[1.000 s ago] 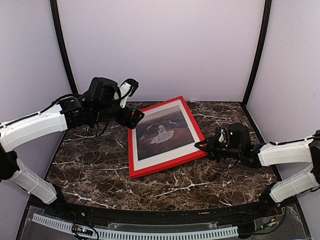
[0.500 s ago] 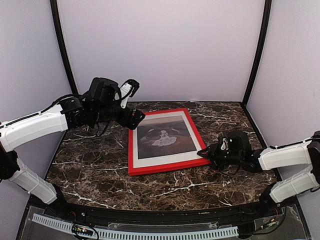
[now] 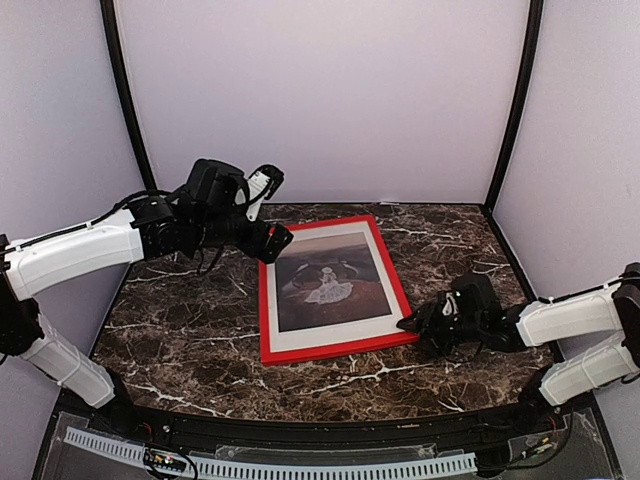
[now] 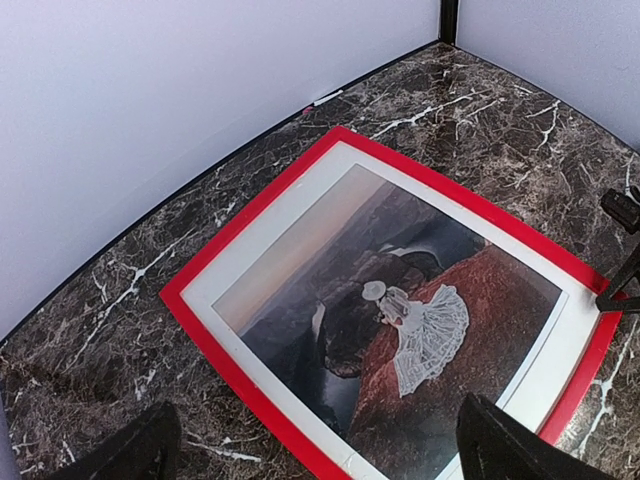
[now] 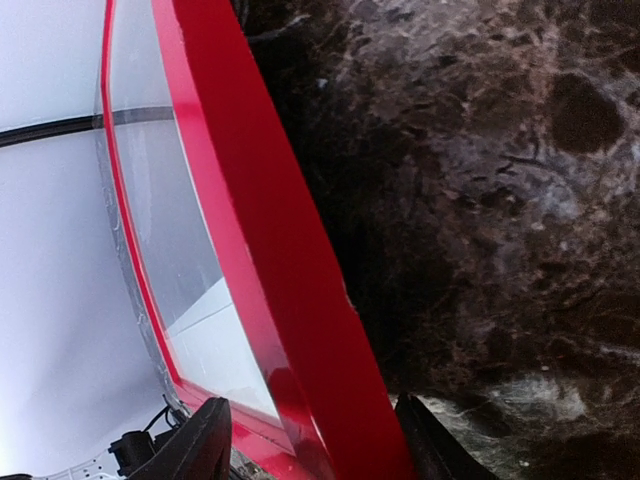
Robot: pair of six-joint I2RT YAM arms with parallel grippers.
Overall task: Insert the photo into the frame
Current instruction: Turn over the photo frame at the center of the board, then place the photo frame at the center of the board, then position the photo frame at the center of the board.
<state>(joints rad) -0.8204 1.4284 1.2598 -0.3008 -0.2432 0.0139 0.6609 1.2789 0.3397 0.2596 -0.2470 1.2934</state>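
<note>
The red frame [image 3: 266, 300] lies flat on the marble table, slightly skewed, with the photo [image 3: 330, 280] inside it, white margins all round. In the left wrist view the photo [image 4: 400, 300] shows its white figure and the frame [image 4: 250, 382] rims it. My left gripper [image 3: 272, 210] hangs open above the frame's far left corner, nothing between its fingers [image 4: 130, 450]. My right gripper [image 3: 410, 322] sits low at the frame's near right corner. Its jaws stand apart on either side of the red rail [image 5: 260, 220], the right gripper [image 5: 310, 445] open around it.
Dark marble table [image 3: 190, 340] bounded by pale walls on three sides, with black corner posts [image 3: 510, 100]. A slotted cable channel [image 3: 300, 465] runs along the near edge. The right gripper's black fingertips [image 4: 618, 290] show at the right edge of the left wrist view.
The frame has come down from tilted on its right side to flat on the table. My right gripper sank with it and spread its jaws. The left gripper barely moved.
</note>
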